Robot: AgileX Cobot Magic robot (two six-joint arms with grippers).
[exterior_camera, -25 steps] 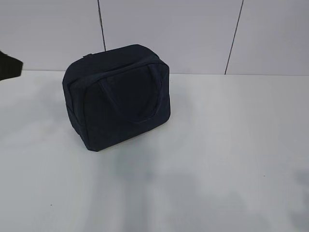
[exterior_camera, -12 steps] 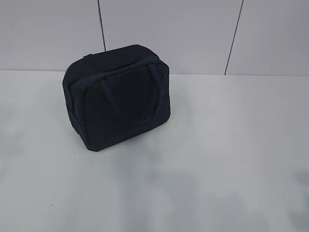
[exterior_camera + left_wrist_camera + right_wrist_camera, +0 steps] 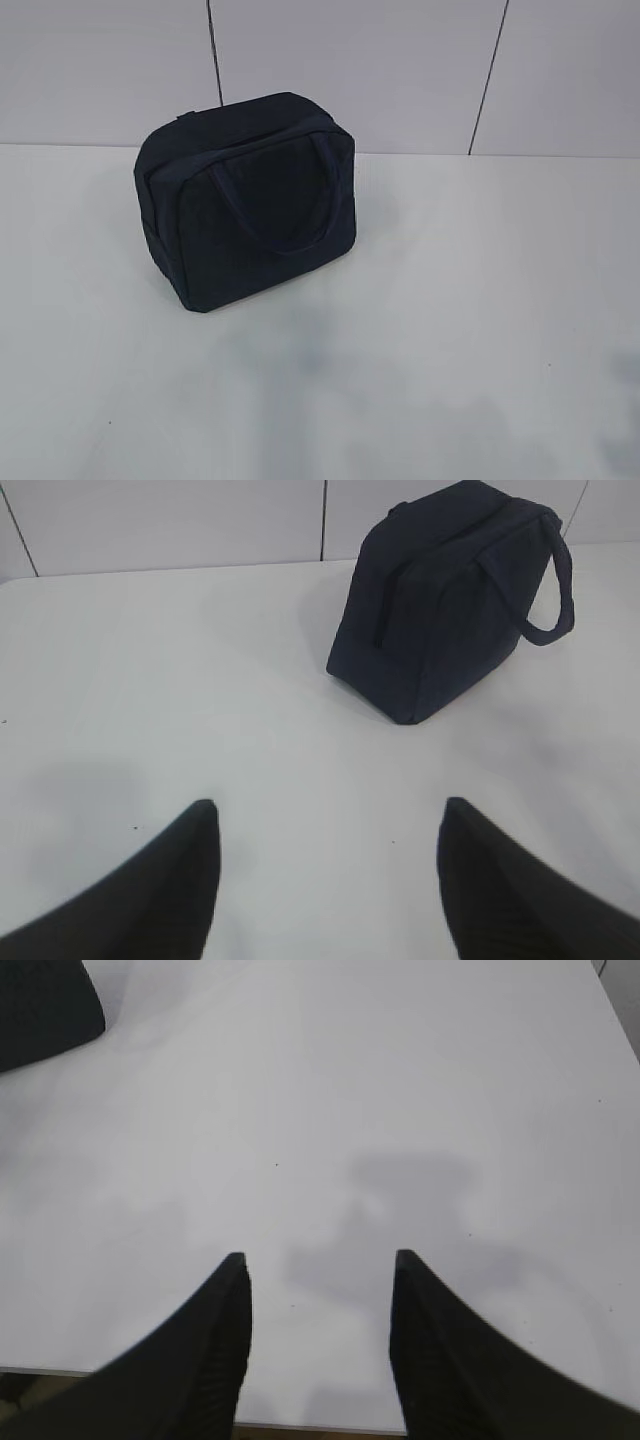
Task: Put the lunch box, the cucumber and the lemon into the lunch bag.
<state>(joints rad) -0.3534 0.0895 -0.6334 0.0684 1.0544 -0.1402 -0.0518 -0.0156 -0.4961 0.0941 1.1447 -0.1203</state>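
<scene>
No readable text, label, brand, number or sign appears in any view; the lunch bag (image 3: 245, 200) shows only plain dark fabric.

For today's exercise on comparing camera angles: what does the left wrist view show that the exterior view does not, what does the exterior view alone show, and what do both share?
Only the left wrist view shows the left gripper, its two dark fingers spread apart with nothing between them, hanging over bare table in front of the bag.

Only the exterior view shows the bag's broad side with a loop handle lying against it, and no gripper at all.

Both show the navy lunch bag standing upright on the white table before a tiled wall. Neither shows a lunch box, cucumber or lemon.
</scene>
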